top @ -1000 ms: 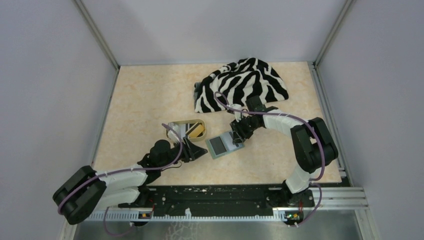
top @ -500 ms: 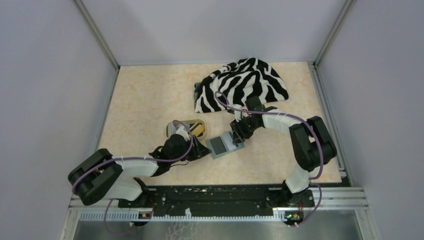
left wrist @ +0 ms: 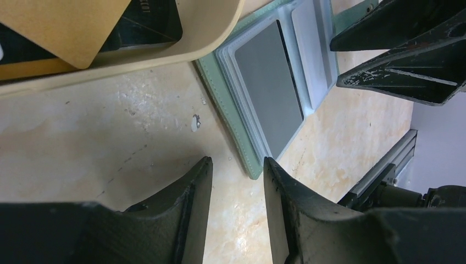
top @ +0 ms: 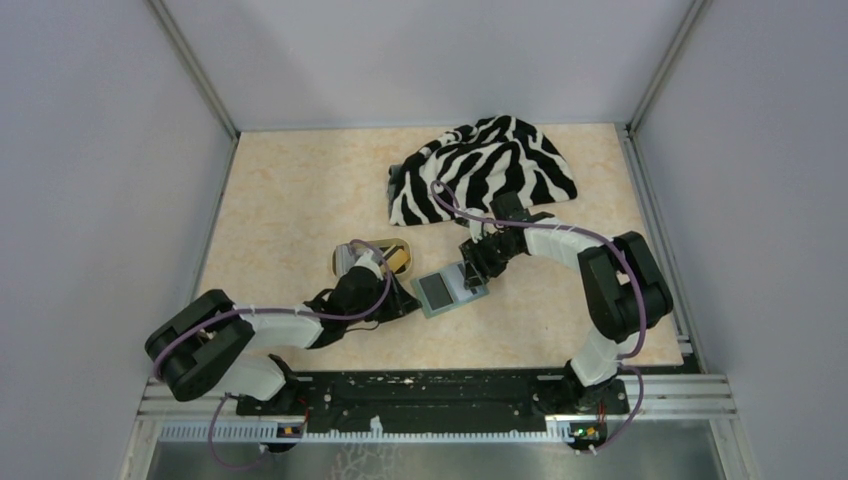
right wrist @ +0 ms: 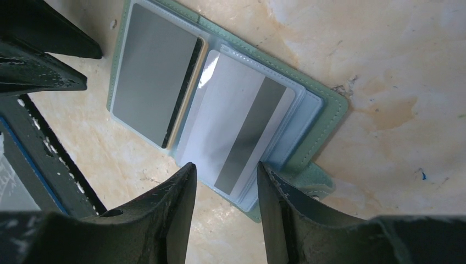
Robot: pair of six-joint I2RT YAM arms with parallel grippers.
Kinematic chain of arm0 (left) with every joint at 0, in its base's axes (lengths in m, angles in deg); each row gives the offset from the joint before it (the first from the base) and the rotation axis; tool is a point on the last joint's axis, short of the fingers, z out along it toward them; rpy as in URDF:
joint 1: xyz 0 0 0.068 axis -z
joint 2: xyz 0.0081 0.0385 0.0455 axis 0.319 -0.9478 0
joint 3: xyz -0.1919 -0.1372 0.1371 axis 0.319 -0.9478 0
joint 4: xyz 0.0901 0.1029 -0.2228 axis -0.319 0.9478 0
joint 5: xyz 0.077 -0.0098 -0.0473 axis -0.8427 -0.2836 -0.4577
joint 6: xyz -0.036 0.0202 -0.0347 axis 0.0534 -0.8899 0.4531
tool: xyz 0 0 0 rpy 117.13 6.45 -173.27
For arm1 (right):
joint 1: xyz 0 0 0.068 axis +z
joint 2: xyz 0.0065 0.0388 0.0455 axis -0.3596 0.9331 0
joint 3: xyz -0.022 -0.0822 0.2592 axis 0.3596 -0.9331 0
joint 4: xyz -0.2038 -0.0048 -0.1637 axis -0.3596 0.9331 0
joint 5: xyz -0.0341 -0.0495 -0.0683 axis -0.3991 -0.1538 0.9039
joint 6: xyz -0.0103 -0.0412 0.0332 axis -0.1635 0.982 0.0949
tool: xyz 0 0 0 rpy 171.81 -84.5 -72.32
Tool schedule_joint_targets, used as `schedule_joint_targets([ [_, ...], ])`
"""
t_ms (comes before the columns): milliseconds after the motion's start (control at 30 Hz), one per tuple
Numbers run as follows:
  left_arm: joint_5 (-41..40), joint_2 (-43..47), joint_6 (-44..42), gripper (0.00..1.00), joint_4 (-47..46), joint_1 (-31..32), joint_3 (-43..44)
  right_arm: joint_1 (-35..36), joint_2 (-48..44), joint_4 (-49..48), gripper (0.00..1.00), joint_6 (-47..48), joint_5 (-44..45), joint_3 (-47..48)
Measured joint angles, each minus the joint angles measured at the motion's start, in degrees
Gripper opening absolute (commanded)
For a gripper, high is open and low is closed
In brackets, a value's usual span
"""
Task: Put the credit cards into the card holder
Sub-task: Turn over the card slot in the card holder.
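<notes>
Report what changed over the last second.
The left arm folded in: its elbow swung right and forward toward the table, while the left gripper came down at the card holder's left edge, jaws apart and empty. Nothing was grasped or released. The right gripper, the open card holder, the tray and the zebra cloth stayed put.

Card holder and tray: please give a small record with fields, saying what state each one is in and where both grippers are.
card holder: lies open flat, cards in its clear sleeves
tray: beside the holder, with a yellow-orange card and a dark card inside
left gripper: open, empty, near the holder's corner
right gripper: open, over the holder's sleeves
</notes>
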Motion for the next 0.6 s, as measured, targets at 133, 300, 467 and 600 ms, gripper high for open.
schedule_joint_targets([
  [133, 0.0, -1.5, 0.0, 0.45, -0.3, 0.1, 1.1, 0.0, 0.9, 0.2, 0.44, -1.1, -2.8, 0.3],
  [300, 0.0, -2.3, 0.0, 0.45, -0.5, 0.4, 1.6, 0.0, 1.5, 0.7, 0.44, -2.4, -5.9, 0.3],
  [467, 0.0, -2.3, 0.0, 0.45, -0.5, 0.4, 1.7, -0.7, 1.5, 0.6, 0.43, -3.9, -9.4, 0.3],
  [600, 0.0, -2.4, -0.1, 0.44, -0.5, 0.4, 1.7, -1.8, 1.5, 0.0, 0.43, -5.4, -12.0, 0.3],
])
